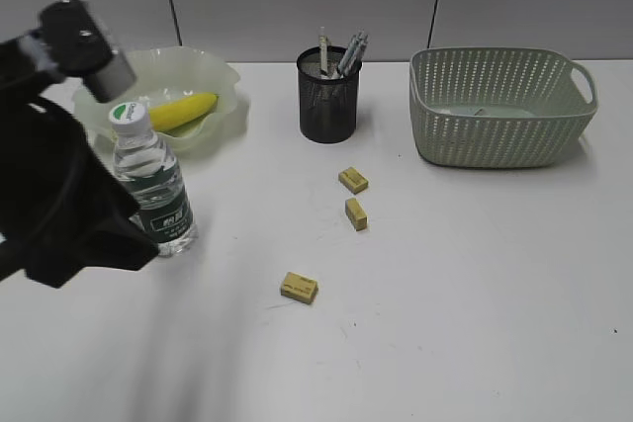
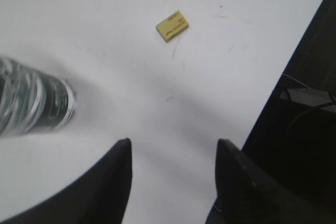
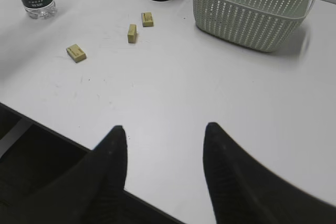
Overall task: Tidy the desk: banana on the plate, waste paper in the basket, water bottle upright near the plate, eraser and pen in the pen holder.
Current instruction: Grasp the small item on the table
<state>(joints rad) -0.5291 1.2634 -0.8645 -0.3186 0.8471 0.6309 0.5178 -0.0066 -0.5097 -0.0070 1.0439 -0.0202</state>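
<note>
The banana [image 1: 183,109] lies in the wavy-rimmed plate [image 1: 223,81] at the back left. Just in front of the plate, the water bottle [image 1: 153,185] stands upright with its white cap on. Pens [image 1: 346,51] stick out of the black mesh pen holder [image 1: 328,96]. Three yellow erasers lie loose on the desk: eraser [image 1: 353,180], eraser [image 1: 356,213] and eraser [image 1: 299,288]. My left gripper [image 2: 173,148] is open and empty, beside the blurred bottle [image 2: 31,103]. My right gripper [image 3: 164,132] is open over the desk's front edge. The waste paper is out of view.
The green basket [image 1: 499,106] stands at the back right, its inside mostly hidden by its wall. My left arm [image 1: 59,205] fills the left of the exterior view. Beyond the desk's front edge [image 3: 52,127] it is dark.
</note>
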